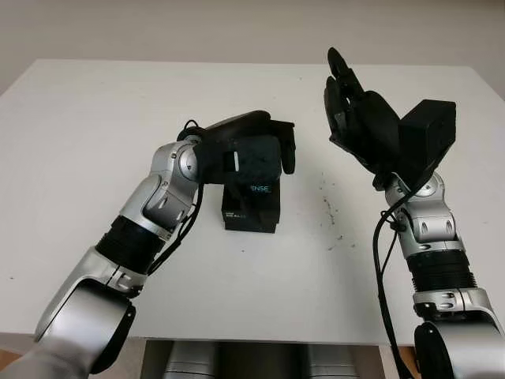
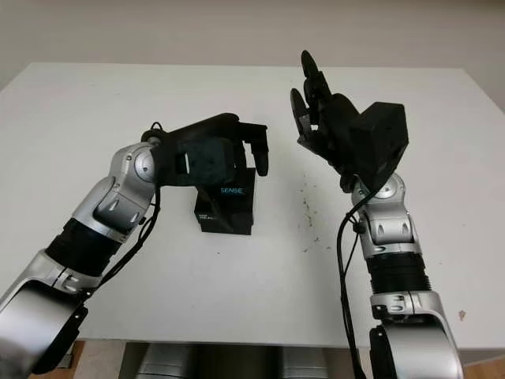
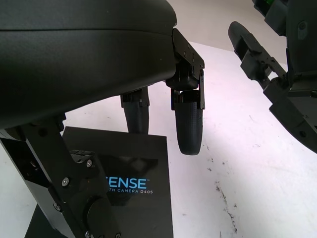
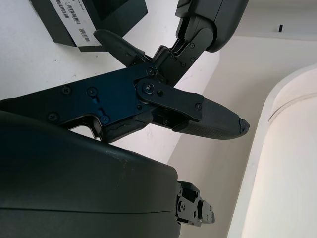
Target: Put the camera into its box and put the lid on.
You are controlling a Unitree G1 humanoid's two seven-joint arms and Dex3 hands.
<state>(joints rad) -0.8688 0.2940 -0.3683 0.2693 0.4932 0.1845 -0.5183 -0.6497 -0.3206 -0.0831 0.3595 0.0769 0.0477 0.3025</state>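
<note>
A: Your left hand (image 1: 260,150) is nearly closed over the black camera box (image 1: 251,209), which sits near the middle of the white worktop (image 1: 95,118). It grips the box, and its fingers (image 3: 189,124) hang at the box's far edge.

B: And your right hand (image 2: 327,118)?

A: Raised well clear of the worktop, off to the box's right, open and holding nothing.

B: Which step are you on?

A: Judging by the box, the closing stage. The lid (image 3: 136,183), printed with "SENSE" and "CAMERA D405", appears to lie on top already, so the camera is presumably inside. That is an inference; you cannot see the camera itself.

B: What does the next move call for?

A: Probably a downward press from your left hand to seat the lid squarely, with care not to push the box sideways.

B: What is hard to make out?

A: Your left hand and forearm cover the box's rear half, so whether the lid sits flush all round cannot be told. The barcode label (image 4: 73,22) shows on one side wall, but the seam there is too small to judge.
</note>
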